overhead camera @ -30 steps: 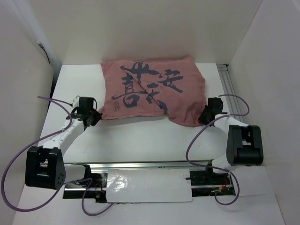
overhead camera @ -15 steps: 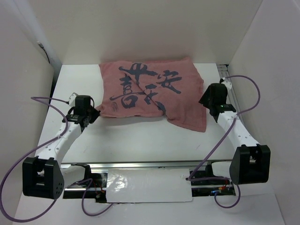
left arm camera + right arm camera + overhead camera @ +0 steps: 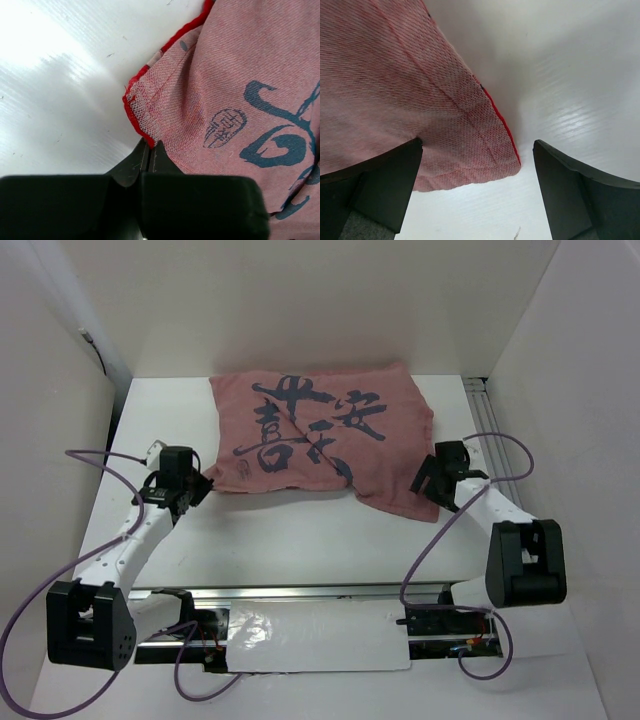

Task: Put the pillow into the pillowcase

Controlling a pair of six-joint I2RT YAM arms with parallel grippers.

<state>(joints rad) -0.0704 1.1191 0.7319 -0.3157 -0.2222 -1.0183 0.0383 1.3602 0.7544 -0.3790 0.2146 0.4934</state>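
The pillowcase [image 3: 320, 440] lies on the white table with its near left corner held up, dull pink side up with dark blue marks. The pillow does not show in any view. My left gripper [image 3: 197, 487] is at the case's near left corner. In the left wrist view its jaws [image 3: 150, 150] are shut on the red-hemmed corner of the pillowcase [image 3: 240, 75]. My right gripper [image 3: 425, 485] stands at the near right corner. In the right wrist view it [image 3: 477, 150] is wide open, and the corner of the pillowcase [image 3: 395, 90] rests on the table between the fingers [image 3: 385, 185], untouched.
White walls close in the table at left, right and back. An aluminium rail [image 3: 490, 430] runs along the right side. A glossy white sheet [image 3: 310, 635] lies between the arm bases at the near edge. Purple cables [image 3: 40, 590] loop around both arms.
My right gripper has opened and let go of the near right corner, which now lies a little farther right and nearer. The left gripper keeps its grip.
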